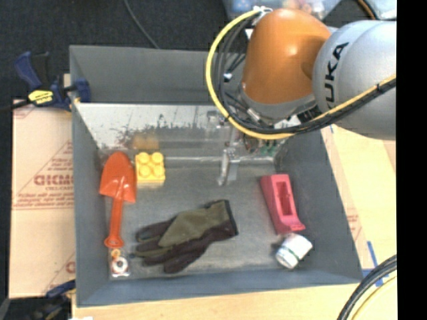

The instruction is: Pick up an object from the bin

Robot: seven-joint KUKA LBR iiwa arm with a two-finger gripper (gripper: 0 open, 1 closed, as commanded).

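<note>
The gripper [228, 169] is seen low in the grey metal bin [200, 69], close to the back wall and a little right of its middle. It hangs under the orange cover [283, 55] of the arm's wrist, around which yellow and black cables [215, 79] are looped. Whether the claw is released or clenched cannot be told. Bare bin floor lies beneath it, between a yellow toy brick and a pink piece.

The yellow toy brick [150, 169], square with round studs on top, is set to the gripper's left, near the back wall. The pink piece [281, 202], oblong with a hollow along its top, lies to the gripper's right, towards the right wall and slightly slanted. A dark glove [190, 235] with an olive back is spread flat near the front wall, its cuff pointed towards the gripper.

The bin's floor is dull grey, and the back wall is scuffed and speckled.

An orange toy shovel [117, 185] lies along the left wall, blade towards the back. A small ringed metal thing [119, 265] is found at the handle's end, in the front left corner. A small white cylinder [292, 251] rests in the front right corner, just beside the pink piece.
</note>
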